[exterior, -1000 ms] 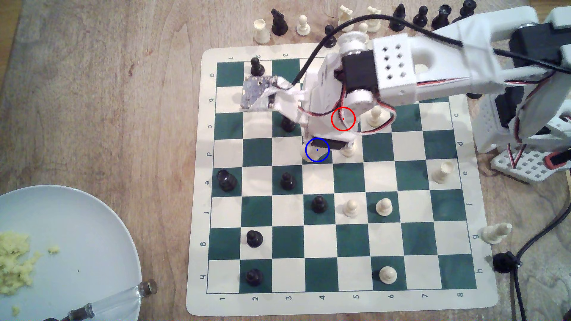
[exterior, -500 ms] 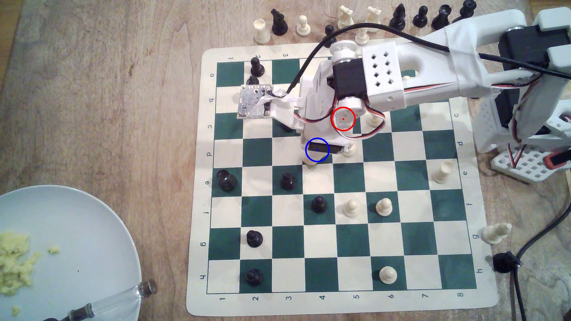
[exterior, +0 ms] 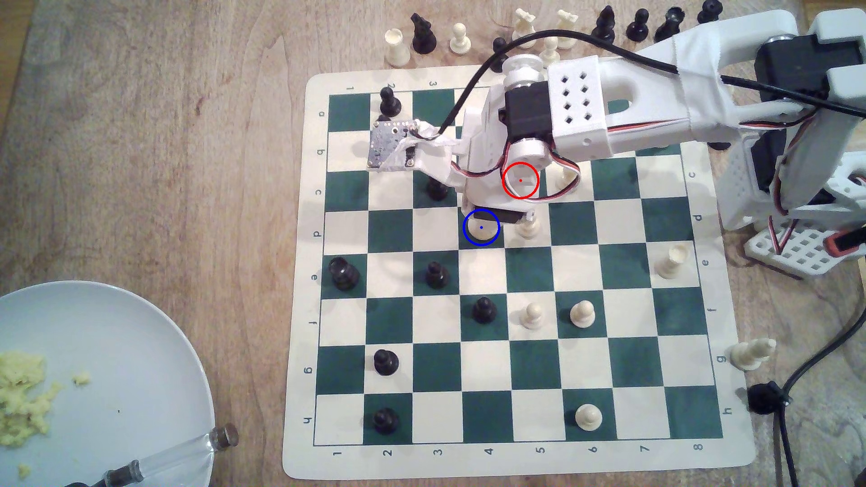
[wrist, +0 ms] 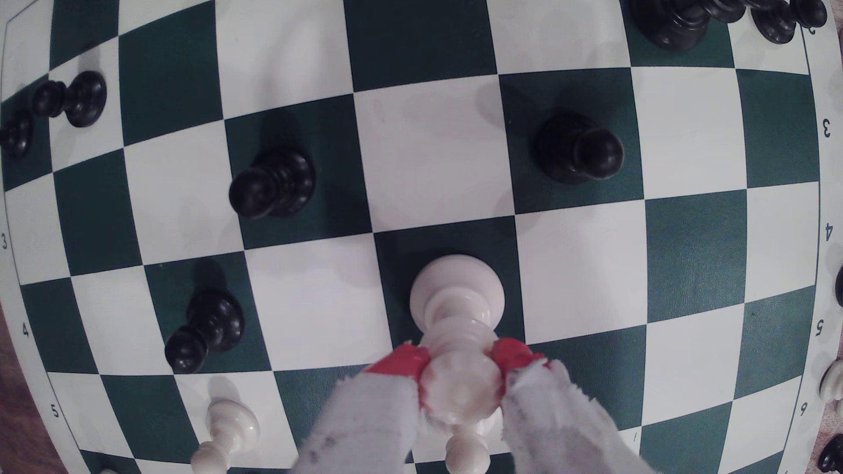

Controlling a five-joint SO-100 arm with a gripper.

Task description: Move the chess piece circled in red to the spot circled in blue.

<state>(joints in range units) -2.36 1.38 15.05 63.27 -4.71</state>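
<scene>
While our gripper (wrist: 460,364) clamps the chess piece (wrist: 458,296) over the spot (exterior: 481,239):
We should seat its base flat, centred, before releasing.

Green-and-cream roll-up chessboard (exterior: 515,461) lies on a wooden table (exterior: 140,140). Black pawns scattered over the exterior view's left half of the board, one on a green square (exterior: 436,274). Cream pawns toward the right, two side by side (exterior: 533,315) and (exterior: 582,313). Captured pieces, black and cream, stand in a row beyond the far edge (exterior: 424,33). Pale blue plate (exterior: 140,356) at the lower left, yellow crumbs (exterior: 21,393) on it.
</scene>
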